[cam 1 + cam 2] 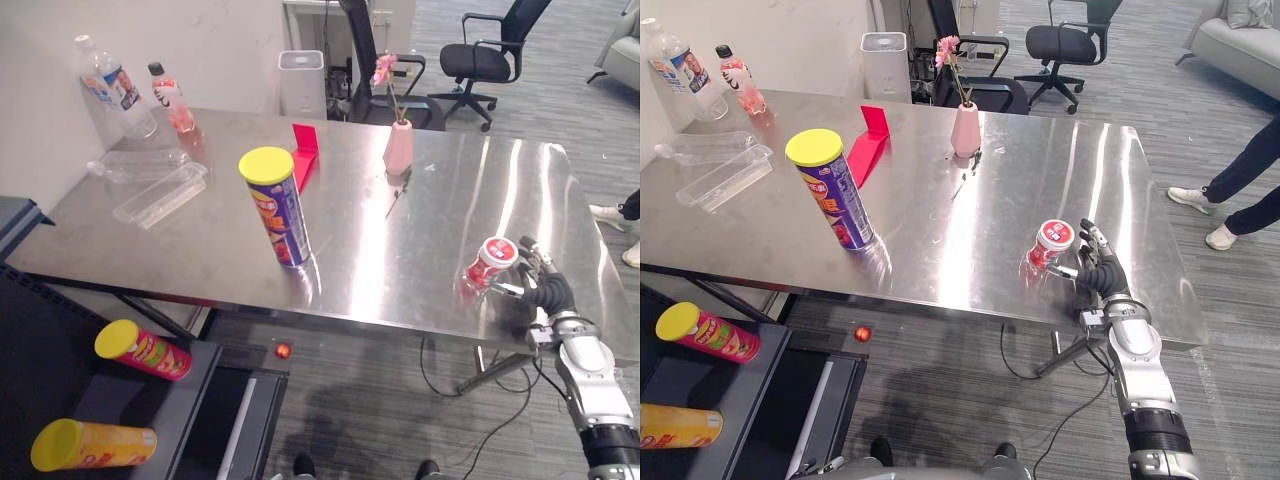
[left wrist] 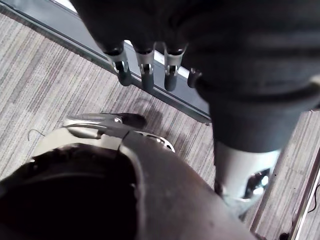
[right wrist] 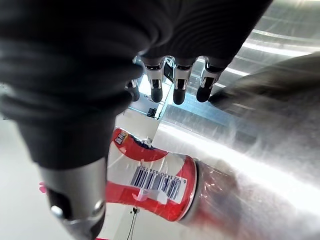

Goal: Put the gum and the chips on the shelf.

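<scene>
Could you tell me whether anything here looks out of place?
A small red ball lies on the carpet under the table's front edge. On the dark shelf, the red chips can and the yellow chips can stand upright.

Both head eyes look down across the bench (image 1: 400, 250) from its near edge, sharing it; right wrist camera hugs it, left faces the floor (image 2: 50, 75).

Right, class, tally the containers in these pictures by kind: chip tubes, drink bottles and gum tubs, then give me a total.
Chip tubes: 3
Drink bottles: 2
Gum tubs: 1
Total: 6
</scene>
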